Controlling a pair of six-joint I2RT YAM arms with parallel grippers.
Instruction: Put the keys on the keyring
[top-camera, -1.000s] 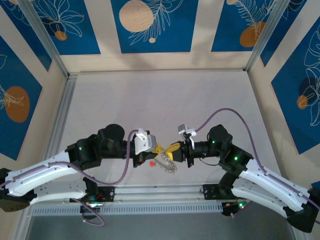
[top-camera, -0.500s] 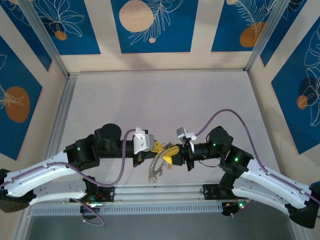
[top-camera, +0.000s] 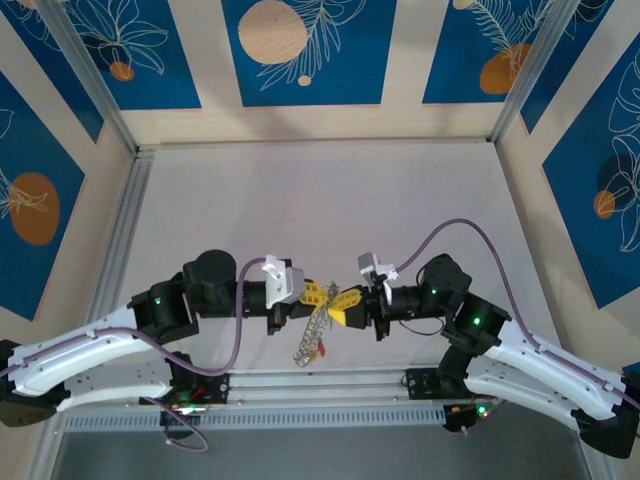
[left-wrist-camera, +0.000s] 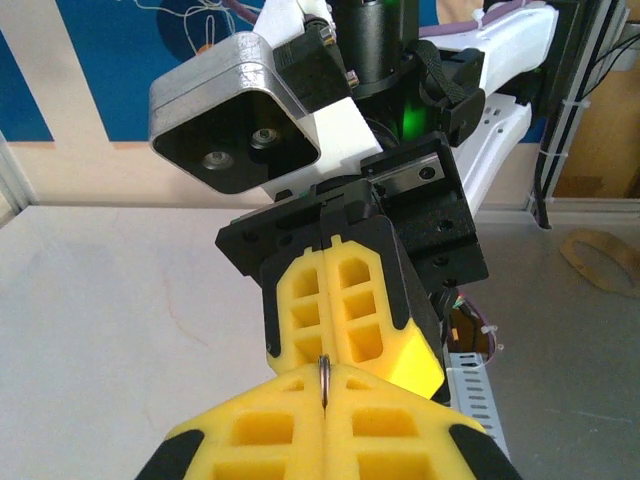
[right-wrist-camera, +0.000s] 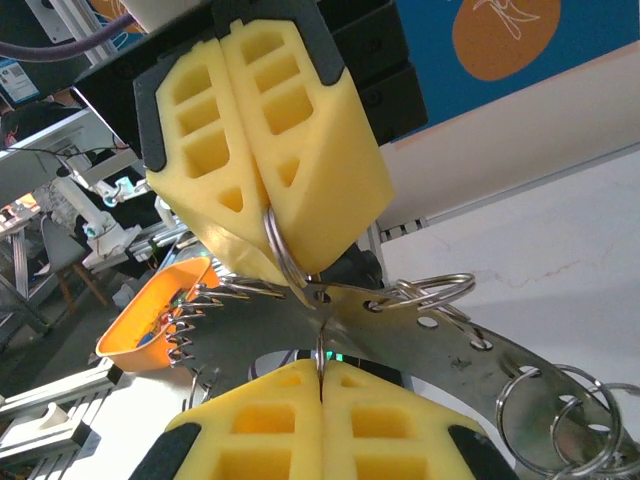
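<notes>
The keyring (right-wrist-camera: 430, 345) is a flat grey metal plate with holes and small split rings along its rim. In the top view the keyring (top-camera: 312, 337) hangs edge-on below the two grippers. My left gripper (top-camera: 321, 296) is shut on a thin split ring (right-wrist-camera: 283, 250) threaded through one of the plate's holes. In the left wrist view my left gripper (left-wrist-camera: 323, 395) pinches that ring's edge (left-wrist-camera: 323, 375). My right gripper (right-wrist-camera: 320, 378) meets it tip to tip and is shut on another thin ring (right-wrist-camera: 319, 350) at the same spot. My right gripper (top-camera: 340, 303) touches the left one. A key with a red head is visible.
An orange bin (right-wrist-camera: 150, 320) sits off the table behind the left arm. The grey table (top-camera: 320, 210) stretches beyond the grippers, framed by aluminium rails (top-camera: 115, 245). More loose split rings (right-wrist-camera: 560, 420) hang from the plate's right end.
The keyring has swung from lying tilted to hanging edge-on. Both grippers have rolled and stayed pressed together.
</notes>
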